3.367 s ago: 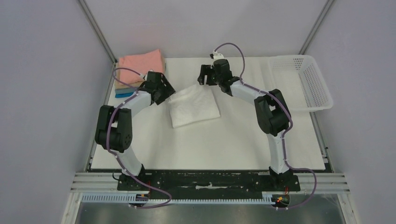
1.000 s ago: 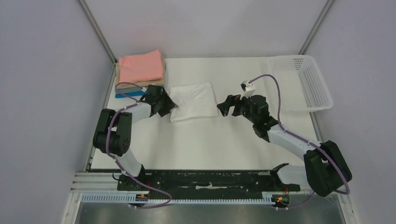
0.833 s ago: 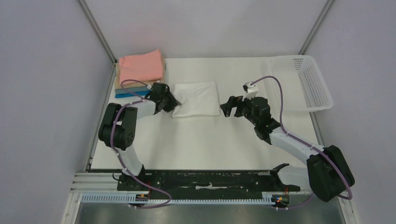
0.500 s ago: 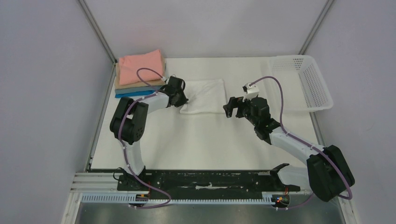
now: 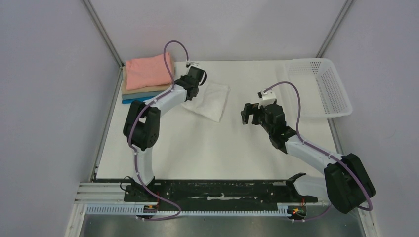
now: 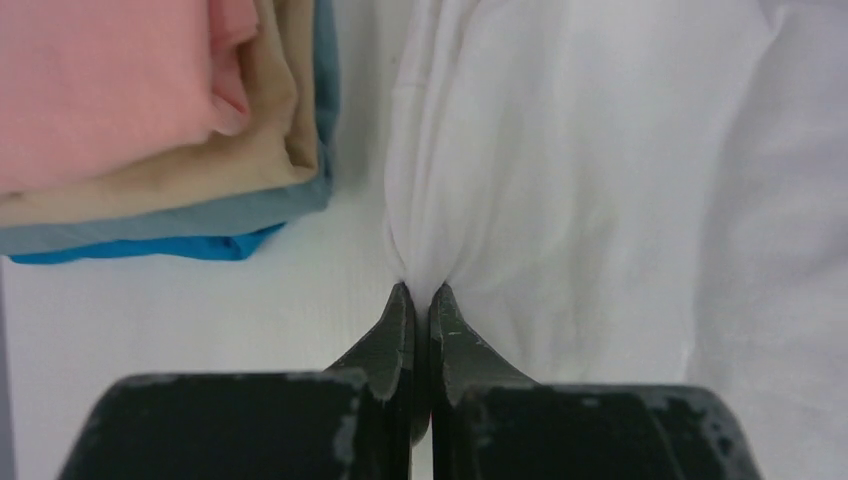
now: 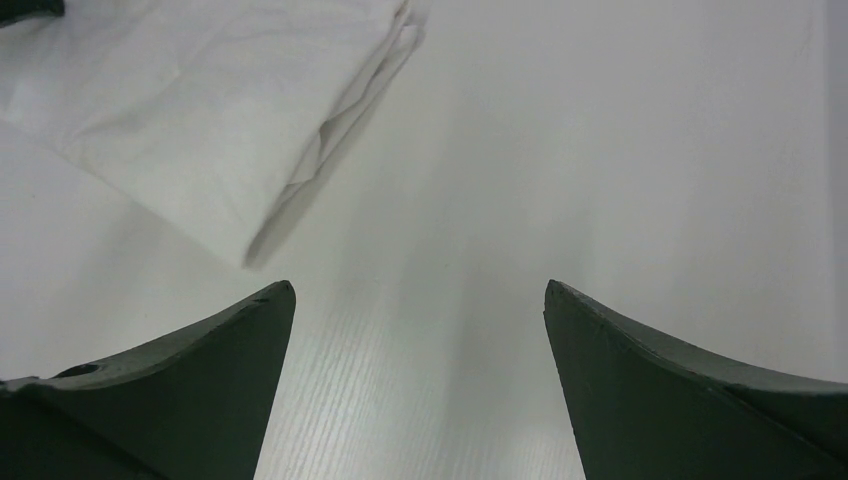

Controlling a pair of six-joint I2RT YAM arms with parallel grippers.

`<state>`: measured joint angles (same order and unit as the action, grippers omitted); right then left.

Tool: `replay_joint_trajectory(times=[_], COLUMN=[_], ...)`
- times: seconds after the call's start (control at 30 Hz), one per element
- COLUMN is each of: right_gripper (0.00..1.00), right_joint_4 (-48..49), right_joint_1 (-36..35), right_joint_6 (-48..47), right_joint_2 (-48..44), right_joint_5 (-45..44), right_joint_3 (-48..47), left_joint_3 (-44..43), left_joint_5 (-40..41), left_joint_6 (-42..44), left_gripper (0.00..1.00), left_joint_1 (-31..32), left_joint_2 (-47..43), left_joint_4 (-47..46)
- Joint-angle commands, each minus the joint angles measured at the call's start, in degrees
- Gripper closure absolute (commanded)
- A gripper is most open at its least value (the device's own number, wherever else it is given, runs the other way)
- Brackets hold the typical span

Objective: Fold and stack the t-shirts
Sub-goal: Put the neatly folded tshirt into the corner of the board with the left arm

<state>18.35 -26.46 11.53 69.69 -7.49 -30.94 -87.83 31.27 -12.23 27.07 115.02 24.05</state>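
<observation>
**Left arm** [image 5: 163,101] and **right arm** [image 5: 309,151]: white tubular links between bulky black joint housings, each rising from a black base [image 5: 140,190]. A purple cable [image 5: 170,49] runs along each arm and ends in a small white plug [image 5: 268,95] at the wrist.

**Left pincer** [image 6: 420,297]: black tapered fingers [image 6: 385,345] on a block with chipped paint.

**Right pincer** [image 7: 420,290]: dark wedge-shaped fingers [image 7: 200,380].

White plastic mesh basket [image 5: 332,94] sits well to the right of the right claw [image 5: 246,114] and a bit beyond it, farther still from the left claw [image 5: 190,95]. White table [image 5: 222,148] spreads under both claws. Black and aluminium rail [image 5: 222,193] runs well behind both claws. Metal frame post [image 5: 101,32] beyond left claw, grey walls [image 5: 212,24] past it.
</observation>
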Motion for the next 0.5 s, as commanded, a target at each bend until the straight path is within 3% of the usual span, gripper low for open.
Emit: replay_joint_trajectory(times=[0.0, 0.2, 0.47], right_gripper=[0.02, 0.02, 0.02], right_joint_4=[2.4, 2.9, 3.9], right_joint_1=[0.1, 0.1, 0.1], right_joint_6=[-2.3, -3.4, -4.4], right_joint_2=[-0.4, 0.6, 1.9], right_joint_5=[-3.3, -6.0, -8.2], right_joint_3=[0.3, 0.2, 0.0], left_joint_3=[-2.4, -5.5, -15.0], left_joint_5=[7.3, 16.7, 14.2], left_joint_6=[18.9, 26.0, 27.4], left_gripper=[0.98, 0.98, 0.98], left_joint_1=[-0.3, -1.5, -4.2], left_joint_2=[0.7, 2.8, 5.0], left_joint_4=[-8.7, -18.8, -16.9])
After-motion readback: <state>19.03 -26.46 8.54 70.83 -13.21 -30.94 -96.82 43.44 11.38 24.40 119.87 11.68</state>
